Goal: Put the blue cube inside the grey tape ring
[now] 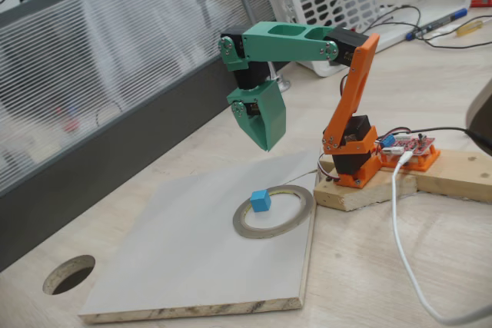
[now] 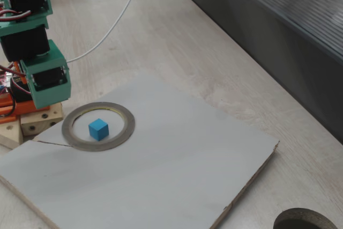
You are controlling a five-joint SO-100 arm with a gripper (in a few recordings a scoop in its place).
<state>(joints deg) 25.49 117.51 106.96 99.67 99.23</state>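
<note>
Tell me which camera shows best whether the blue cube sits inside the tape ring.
A fixed view looking steeply down: the blue cube sits clear of the grey tape ring all round. In the lower-angled fixed view, the cube overlaps the ring's far-left rim.

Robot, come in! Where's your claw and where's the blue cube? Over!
Claw raised above the board, holding nothing. Blue cube sits inside grey tape ring. Nothing in the way.

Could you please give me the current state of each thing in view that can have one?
blue cube: resting flat inside the ring, free of the gripper.
grey tape ring: lying flat on the board, around the cube.
gripper: raised above the board, holding nothing, fingers look closed.
board: flat on the table.
</note>
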